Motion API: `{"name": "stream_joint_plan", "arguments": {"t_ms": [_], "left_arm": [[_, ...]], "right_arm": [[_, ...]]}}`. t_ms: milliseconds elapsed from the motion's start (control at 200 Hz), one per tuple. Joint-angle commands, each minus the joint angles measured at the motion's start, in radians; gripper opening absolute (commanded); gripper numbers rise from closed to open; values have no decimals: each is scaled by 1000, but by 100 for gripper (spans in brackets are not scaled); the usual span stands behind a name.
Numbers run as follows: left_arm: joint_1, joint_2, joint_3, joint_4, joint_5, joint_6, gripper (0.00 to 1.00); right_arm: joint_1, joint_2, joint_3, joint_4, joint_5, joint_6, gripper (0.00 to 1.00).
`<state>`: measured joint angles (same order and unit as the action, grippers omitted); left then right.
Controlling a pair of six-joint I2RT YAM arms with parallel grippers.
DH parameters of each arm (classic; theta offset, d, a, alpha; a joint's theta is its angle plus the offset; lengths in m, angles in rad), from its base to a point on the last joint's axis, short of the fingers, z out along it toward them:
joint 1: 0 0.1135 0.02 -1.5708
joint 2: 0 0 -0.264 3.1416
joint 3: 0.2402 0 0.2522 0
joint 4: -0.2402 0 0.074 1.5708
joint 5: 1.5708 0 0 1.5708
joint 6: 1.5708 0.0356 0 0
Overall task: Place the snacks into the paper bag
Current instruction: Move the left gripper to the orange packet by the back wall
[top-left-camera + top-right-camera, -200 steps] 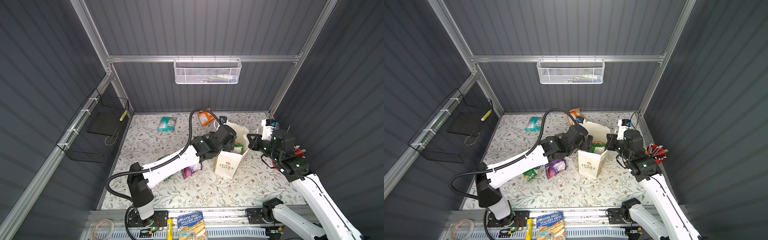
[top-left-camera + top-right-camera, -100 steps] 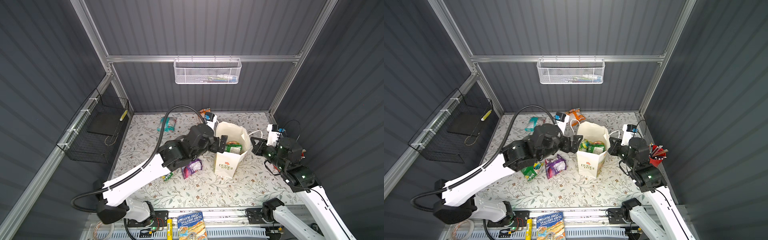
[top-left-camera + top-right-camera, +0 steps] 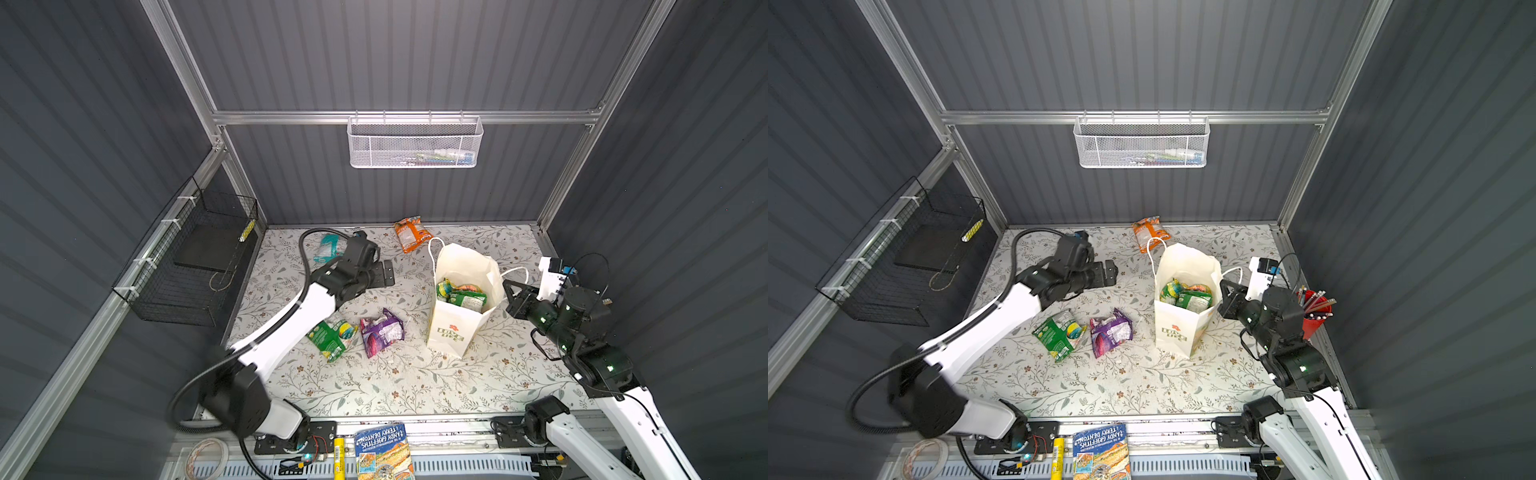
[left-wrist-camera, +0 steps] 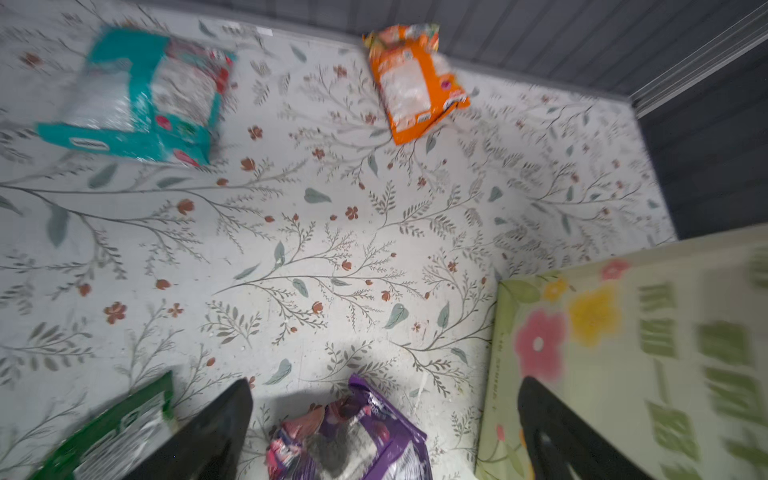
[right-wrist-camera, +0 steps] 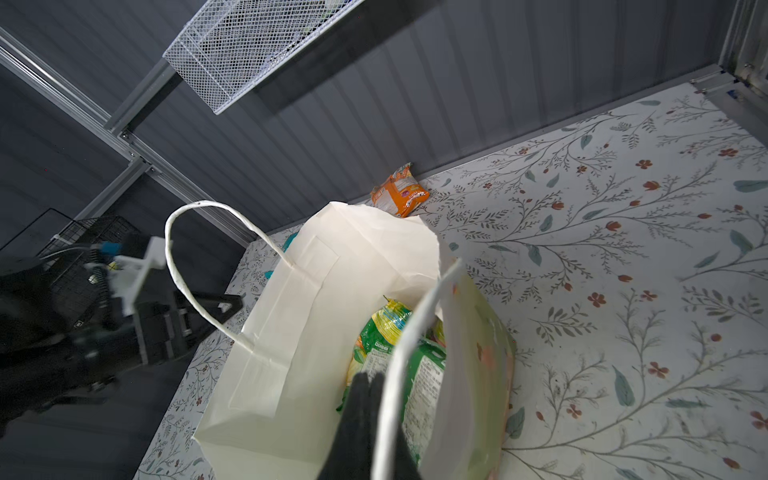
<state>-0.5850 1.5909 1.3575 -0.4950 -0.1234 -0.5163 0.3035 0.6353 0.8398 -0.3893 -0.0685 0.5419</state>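
My left hand (image 3: 383,272), fingers wide and empty, hovers over the floral counter (image 3: 374,386) to take the crinkly orange packet (image 3: 380,334). My right hand (image 3: 508,286), pressed together, sits at the tall white paper bag (image 3: 451,332)'s rim, likely steadying it.

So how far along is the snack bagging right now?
Done: several packets lie inside the paper bag. In hand: nothing; the left gripper is open and empty, the right gripper shut by the bag's rim. Left: the teal packet, orange packet, green packet and purple packet on the table.
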Motion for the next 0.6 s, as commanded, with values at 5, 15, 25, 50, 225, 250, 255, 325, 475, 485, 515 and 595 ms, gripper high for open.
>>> {"name": "stream_joint_plan", "arguments": {"t_ms": [5, 15, 25, 50, 225, 250, 255, 325, 475, 485, 515, 595], "left_arm": [[39, 240, 214, 18, 101, 37, 100], [42, 266, 232, 9, 103, 39, 100], [46, 286, 263, -3, 107, 40, 100], [53, 356, 326, -20, 115, 48, 100], [83, 724, 767, -139, 120, 130, 100], [88, 770, 827, -158, 120, 137, 100], [90, 774, 840, -162, 121, 138, 100], [106, 891, 987, -195, 142, 154, 100], [140, 1000, 1072, -109, 221, 161, 100], [142, 1002, 1068, -99, 228, 163, 100], [148, 1008, 1059, -64, 242, 165, 100], [159, 1033, 1042, 5, 283, 161, 100]], "right_arm": [[-4, -8, -11, 50, -14, 1, 0], [-3, -8, -12, 50, -13, 1, 0], [-3, -8, -14, 50, -13, 1, 0], [-4, -6, -17, 53, -12, 1, 0], [-4, 17, -30, 75, -37, 7, 0], [-4, 22, -32, 79, -37, 8, 0], [-4, 22, -33, 79, -37, 7, 0], [-4, 35, -31, 80, -38, 5, 0], [-4, 41, -37, 89, -28, -2, 0], [-4, 41, -38, 90, -26, -1, 0], [-4, 43, -39, 90, -22, -3, 0], [-4, 50, -38, 90, -21, -5, 0]]}}
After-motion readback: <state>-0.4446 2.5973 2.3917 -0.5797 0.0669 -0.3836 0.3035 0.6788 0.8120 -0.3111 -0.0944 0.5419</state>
